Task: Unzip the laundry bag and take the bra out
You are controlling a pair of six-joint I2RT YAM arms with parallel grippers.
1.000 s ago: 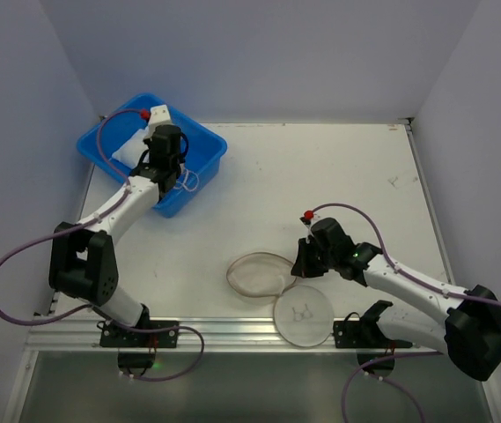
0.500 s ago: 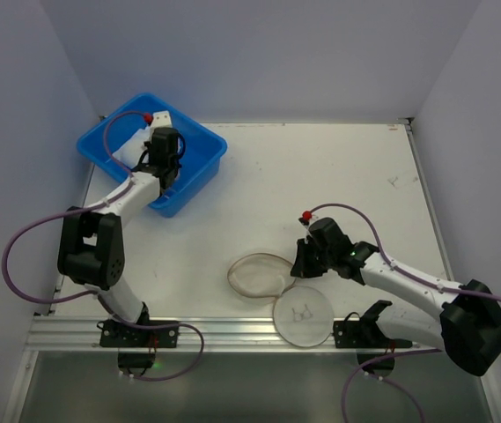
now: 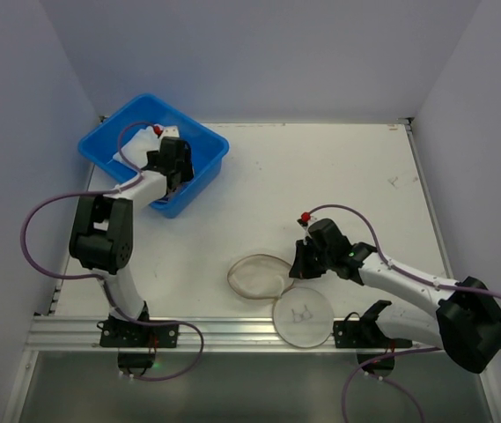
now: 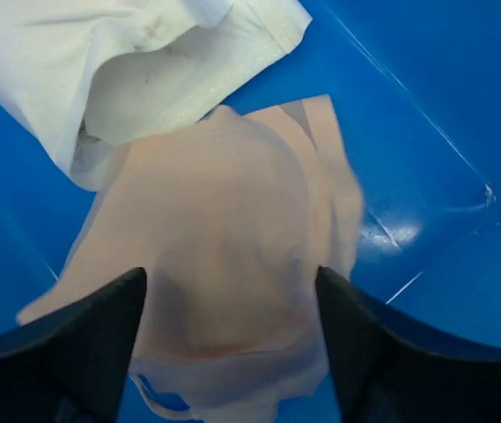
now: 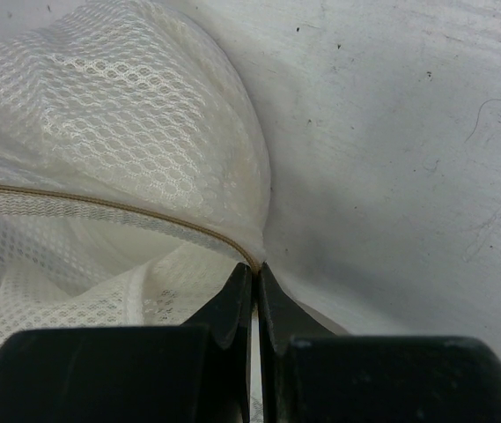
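The cream mesh laundry bag lies open near the table's front, its round face with the black mark flat beside it. My right gripper is shut on the bag's zip edge; in the right wrist view the right gripper pinches the seam of the laundry bag. The peach bra lies in the blue tub. My left gripper is down in the tub. In the left wrist view the left gripper stands open, fingers on either side of the bra.
A white cloth lies in the tub beside the bra. The tub sits at the table's far left corner against the left wall. Walls close the left, back and right sides; a metal rail runs along the near edge.
My left gripper has opened over the tub and let go of the bra, and the arm has reached a little further into the tub. The right arm has barely moved.
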